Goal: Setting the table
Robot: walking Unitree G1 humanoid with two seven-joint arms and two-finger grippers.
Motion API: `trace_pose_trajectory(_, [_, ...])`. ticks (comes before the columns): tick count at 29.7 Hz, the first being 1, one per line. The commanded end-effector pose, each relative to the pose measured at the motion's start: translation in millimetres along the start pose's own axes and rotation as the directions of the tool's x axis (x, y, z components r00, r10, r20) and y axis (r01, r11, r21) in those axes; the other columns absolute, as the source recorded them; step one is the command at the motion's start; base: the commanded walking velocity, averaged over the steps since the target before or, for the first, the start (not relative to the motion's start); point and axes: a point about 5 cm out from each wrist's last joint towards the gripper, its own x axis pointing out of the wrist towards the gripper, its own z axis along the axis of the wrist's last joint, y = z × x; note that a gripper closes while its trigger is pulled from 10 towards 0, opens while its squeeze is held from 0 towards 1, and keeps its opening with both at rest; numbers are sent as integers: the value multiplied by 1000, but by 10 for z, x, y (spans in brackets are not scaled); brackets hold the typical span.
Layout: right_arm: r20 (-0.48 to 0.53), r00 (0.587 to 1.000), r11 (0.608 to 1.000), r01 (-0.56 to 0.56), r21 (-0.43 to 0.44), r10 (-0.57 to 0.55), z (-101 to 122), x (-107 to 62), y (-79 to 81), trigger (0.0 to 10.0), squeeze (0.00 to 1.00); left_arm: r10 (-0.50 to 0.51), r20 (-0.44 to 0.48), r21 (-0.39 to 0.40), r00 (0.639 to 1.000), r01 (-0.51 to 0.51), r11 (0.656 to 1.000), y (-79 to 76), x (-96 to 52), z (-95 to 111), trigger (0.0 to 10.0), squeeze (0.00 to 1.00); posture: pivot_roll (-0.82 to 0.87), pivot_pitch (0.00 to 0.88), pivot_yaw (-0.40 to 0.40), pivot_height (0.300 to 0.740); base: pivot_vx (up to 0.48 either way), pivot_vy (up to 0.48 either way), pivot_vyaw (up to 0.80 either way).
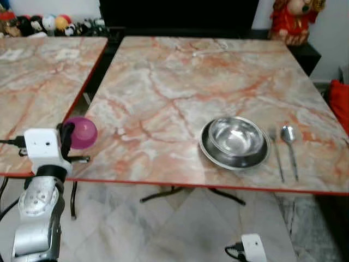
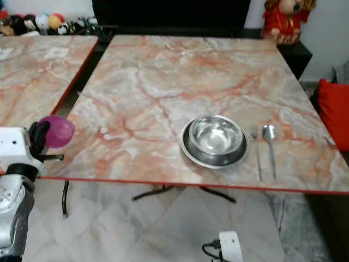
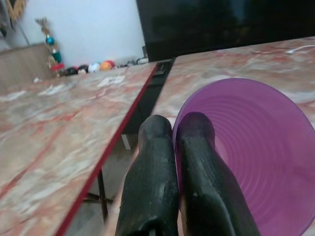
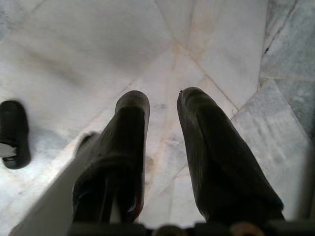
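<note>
A purple plastic cup (image 1: 82, 132) hangs over the front left corner of the marble table (image 1: 180, 93), tipped on its side. My left gripper (image 1: 67, 139) is shut on the cup's rim, one finger inside and one outside, as the left wrist view shows the cup (image 3: 256, 157) up close. A steel bowl (image 1: 235, 136) sits in a steel plate (image 1: 210, 153) near the front right. Right of them lie a fork (image 1: 276, 153) and a spoon (image 1: 289, 147), parallel. My right gripper (image 4: 162, 105) hangs low with its fingers apart above the floor.
A second marble table (image 1: 38, 82) stands to the left across a narrow gap. Small toys (image 1: 49, 23) line the back wall, and a red figurine (image 1: 292, 19) sits at the back right. A red cushion (image 1: 339, 103) lies at the right edge. Tiled floor (image 1: 180, 229) lies below.
</note>
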Motion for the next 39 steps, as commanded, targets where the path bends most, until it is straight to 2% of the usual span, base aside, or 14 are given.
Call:
trace_pose_trajectory(1, [-25, 1000, 1000, 10, 14, -10, -84, -17, -24, 10000, 0, -24, 6, -1, 1000, 24, 1000, -39, -2, 29, 10000, 0, -22, 114, 42, 740, 0, 0, 0])
trace_pose_trajectory(5, [-25, 1000, 1000, 10, 9, -9, -83, -17, -27, 10000, 0, -18, -1, 27, 1000, 18, 999, -23, 4, 22, 10000, 0, -18, 113, 41, 740, 0, -238, 0])
trace_pose_trajectory(9, [-26, 1000, 1000, 11, 7, -11, -83, -16, -27, 10000, 0, -6, -3, 0, 1000, 6, 1000, -34, 6, 13, 10000, 0, -22, 113, 41, 740, 0, -444, 0])
trace_pose_trajectory(30, [-25, 1000, 1000, 12, 10, -12, -85, -17, -33, 10000, 0, -67, -17, -52, 998, 66, 996, -104, 7, 8, 10000, 0, -19, 118, 39, 740, 0, 0, 0])
trace_pose_trajectory(35, [-25, 1000, 1000, 15, 15, -14, -84, -17, -31, 10000, 0, -86, -16, -14, 996, 85, 996, -115, 6, 15, 10000, 0, -23, 118, 40, 740, 0, 0, 0])
trace_pose_trajectory(39, [-25, 1000, 1000, 17, 17, -16, -83, -17, -32, 10000, 0, -83, -15, -11, 996, 83, 996, -112, 12, 8, 10000, 0, -22, 117, 39, 740, 0, -472, 0])
